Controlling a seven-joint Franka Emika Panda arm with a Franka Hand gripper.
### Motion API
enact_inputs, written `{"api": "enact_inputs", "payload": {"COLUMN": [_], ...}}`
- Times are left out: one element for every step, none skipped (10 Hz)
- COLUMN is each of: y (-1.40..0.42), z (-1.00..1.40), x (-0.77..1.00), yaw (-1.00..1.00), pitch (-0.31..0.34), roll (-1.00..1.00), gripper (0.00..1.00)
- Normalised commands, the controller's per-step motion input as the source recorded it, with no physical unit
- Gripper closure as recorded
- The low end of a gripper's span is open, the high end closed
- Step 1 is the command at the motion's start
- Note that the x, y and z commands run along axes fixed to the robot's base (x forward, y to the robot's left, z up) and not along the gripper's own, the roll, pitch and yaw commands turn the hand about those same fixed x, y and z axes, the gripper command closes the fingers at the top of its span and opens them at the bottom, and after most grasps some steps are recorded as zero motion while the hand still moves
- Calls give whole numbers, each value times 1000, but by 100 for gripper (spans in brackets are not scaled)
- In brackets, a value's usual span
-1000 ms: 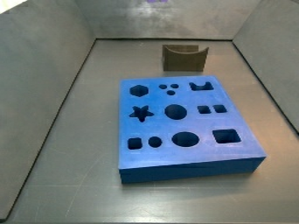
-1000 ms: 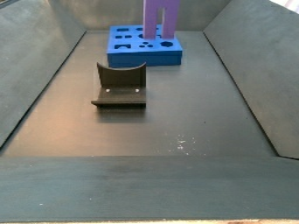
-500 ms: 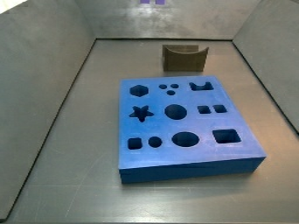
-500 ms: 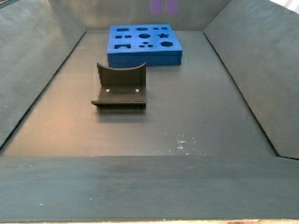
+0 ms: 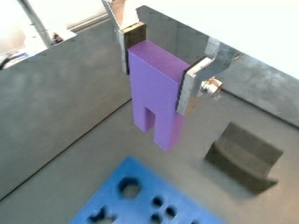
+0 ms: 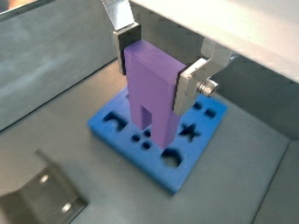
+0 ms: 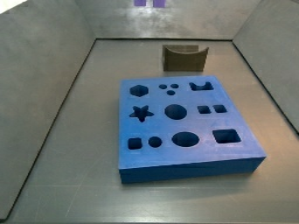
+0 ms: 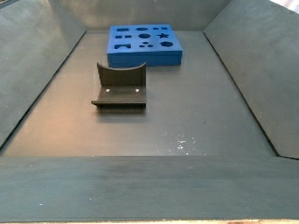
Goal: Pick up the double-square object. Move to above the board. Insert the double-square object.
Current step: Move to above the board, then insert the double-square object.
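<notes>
My gripper is shut on the double-square object, a tall light-purple block with its two square prongs pointing down; it also shows in the other wrist view. The silver fingers clamp its upper end. It hangs high above the board, a blue slab with shaped holes. In a side view only the prong tips show at the top edge, far above the board. In the other side view the board shows, and the object and gripper are out of view.
The dark fixture stands on the floor beyond the board; it also shows in the other side view and in both wrist views. Grey walls enclose the floor on all sides.
The gripper has risen with the purple object. A second ago the object hung over the board in a side view; now it is above that view's top edge.
</notes>
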Motion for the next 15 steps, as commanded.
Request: {"api": "enact_inputs", "payload": {"y": [-1000,-738,-478,-339,-46,-51,-80,-34,20,-26,-37,-160,-143,-163,-171], "z": [247,194,134,96,-826,-703,-363,-137,0,0,-100,-171,-209,-166,-149], "x": [-35,-5,25,43,951,923,689,46,20,80,569,800,917,934,977], "yaw": [8,10,9,6,183,223,494,337,217,77,229,283,294,269,151], "pitch": [59,84,104,110,260,251,160,0,0,0,0,-23,0,0,0], "roll": [-3,4,2,1,9,74,149,11,0,114,-11,0,-23,0,274], "gripper": [100,100,100,100,100,100,100,100,100,100,100,100,100,100,100]}}
